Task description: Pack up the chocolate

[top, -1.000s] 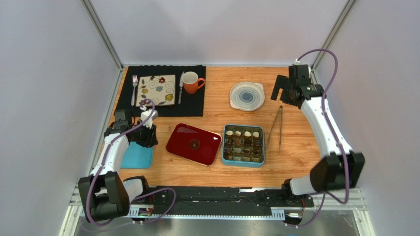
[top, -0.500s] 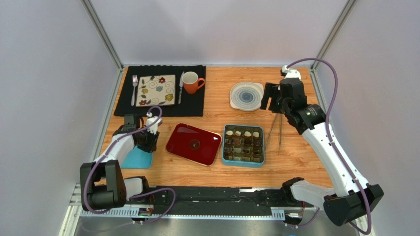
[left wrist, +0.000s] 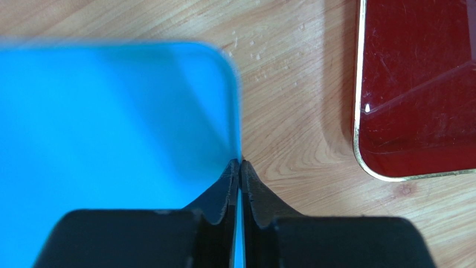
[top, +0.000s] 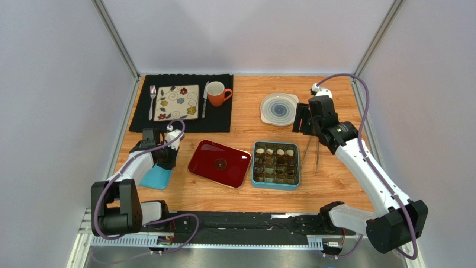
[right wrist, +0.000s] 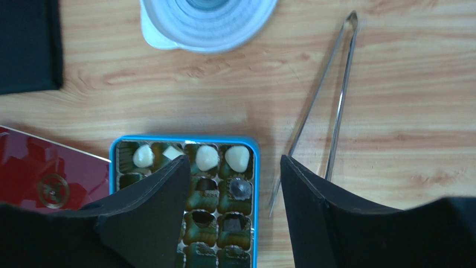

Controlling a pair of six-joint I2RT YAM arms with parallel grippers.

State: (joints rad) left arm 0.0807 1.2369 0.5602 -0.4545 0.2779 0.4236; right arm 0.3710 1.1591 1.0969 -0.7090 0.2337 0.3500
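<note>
The chocolate (top: 275, 163) sits in the gridded cells of the teal box (top: 298, 167) at the table's centre right: white pieces in the far row (right wrist: 238, 158), dark ones in front of them. My left gripper (top: 163, 157) is shut on the edge of the teal box lid (top: 156, 177), which lies at the table's left. The lid (left wrist: 112, 123) fills the left half of the left wrist view, its thin rim pinched between the fingers (left wrist: 240, 167). My right gripper (top: 302, 119) is open and empty, hovering above the box's far right corner and the metal tongs (top: 313, 146). The tongs (right wrist: 335, 100) lie beside the box (right wrist: 255, 195).
A red tray (top: 219, 163) lies left of the box. A white round lid (top: 279, 109) lies at the back right. A black mat (top: 220, 114) at the back left holds a flowered plate (top: 176, 103), a fork (top: 152, 100), a knife (top: 205, 99) and an orange mug (top: 217, 93).
My right arm has swung from the back right corner forward and left, over the tongs and the box's far edge. My left gripper has shifted slightly forward on the teal lid, turning it.
</note>
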